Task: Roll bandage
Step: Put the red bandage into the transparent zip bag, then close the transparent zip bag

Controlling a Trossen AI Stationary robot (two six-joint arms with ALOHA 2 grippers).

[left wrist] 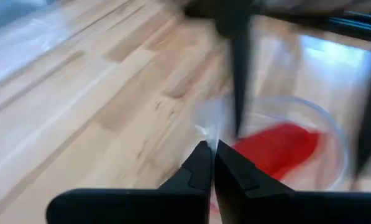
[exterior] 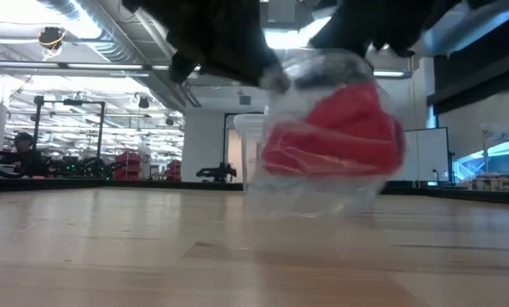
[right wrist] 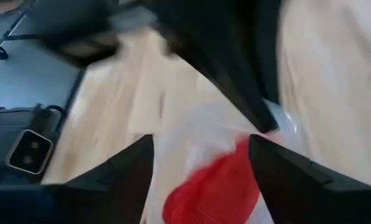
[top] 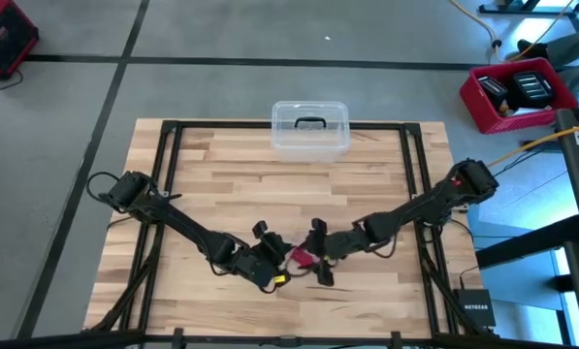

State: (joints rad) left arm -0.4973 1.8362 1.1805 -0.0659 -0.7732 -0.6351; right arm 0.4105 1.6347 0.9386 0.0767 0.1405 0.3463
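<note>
The red bandage [top: 300, 258] sits inside a crinkled clear plastic wrapper [exterior: 322, 183] near the table's front edge, between my two grippers. My left gripper [left wrist: 211, 163] comes from the left and is shut on the wrapper. My right gripper [right wrist: 201, 174] comes from the right and is open. Its two fingers stand on either side of the wrapped bandage [right wrist: 213, 190]; I cannot tell whether they touch it. In the low view the bandage [exterior: 331, 136] shows red through the plastic, low over the wood. My left gripper pinches the wrapper's crumpled edge [left wrist: 205, 129] between its two fingertips, on the side toward the table's left. The fingers slant down from the left. The bandage [left wrist: 277, 149] lies inside the wrapper beyond the fingertips. The wrapper's underside does not rest on the table.
A clear plastic box with a dark handle [top: 310, 129] stands at the table's far edge, in the middle. Black frame rails [top: 169, 165] run along the table's sides. A red crate [top: 517, 93] sits on the floor off the table's far right.
</note>
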